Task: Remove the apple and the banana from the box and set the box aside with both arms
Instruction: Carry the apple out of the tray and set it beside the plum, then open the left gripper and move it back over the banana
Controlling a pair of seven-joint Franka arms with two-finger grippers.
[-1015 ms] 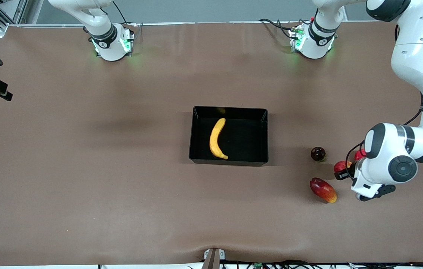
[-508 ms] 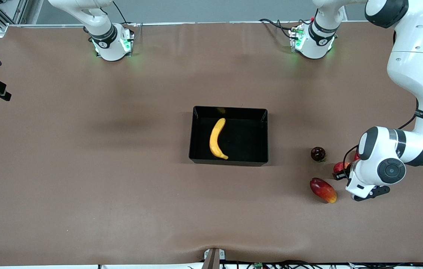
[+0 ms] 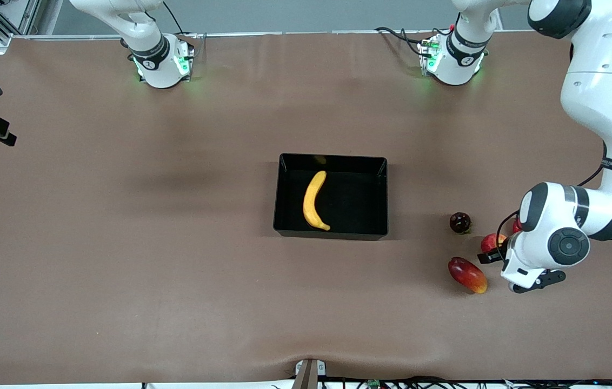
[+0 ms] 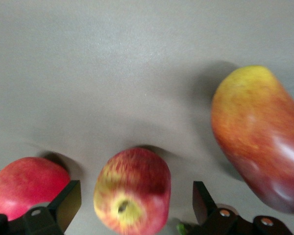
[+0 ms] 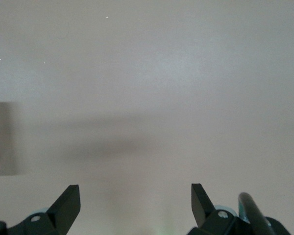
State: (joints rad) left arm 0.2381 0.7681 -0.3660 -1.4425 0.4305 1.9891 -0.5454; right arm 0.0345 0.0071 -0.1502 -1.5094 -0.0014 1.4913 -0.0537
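The yellow banana (image 3: 314,201) lies inside the black box (image 3: 333,158) at the middle of the table. The small red apple with yellowish streaks (image 3: 491,241) sits on the table at the left arm's end. My left gripper (image 3: 492,250) is low over it and open. In the left wrist view the apple (image 4: 132,191) lies between the two fingers (image 4: 68,201), with a gap on each side. My right gripper (image 5: 135,203) is open and empty over bare table. It is at the left edge of the front view.
A plain red round fruit (image 3: 516,226) lies beside the apple, partly hidden by the left arm, and shows in the left wrist view (image 4: 24,186). A red-and-yellow mango-like fruit (image 3: 467,274) lies nearer the camera. A dark round fruit (image 3: 460,222) lies toward the box.
My left hand has shifted a little toward the box end and settled around the apple. The fruits, the box and the right arm have not moved.
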